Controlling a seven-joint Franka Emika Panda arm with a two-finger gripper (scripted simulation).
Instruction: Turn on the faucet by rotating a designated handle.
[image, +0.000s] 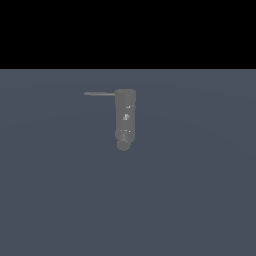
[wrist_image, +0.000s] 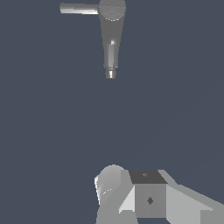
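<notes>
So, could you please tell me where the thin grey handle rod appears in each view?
Exterior view: the thin dark-grey handle rod sticks out toward the exterior view's left from the far end of the dull grey cylindrical faucet.
Wrist view: the rod joins the faucet's round cap.
Shared landmark: the faucet body.

Pale grey blocky end effector (wrist_image: 148, 197)

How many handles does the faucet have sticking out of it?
1. The handle is a thin rod sticking out from the top end of the faucet, toward the exterior view's left. The far side of the faucet is hidden, so another could be there.
</notes>
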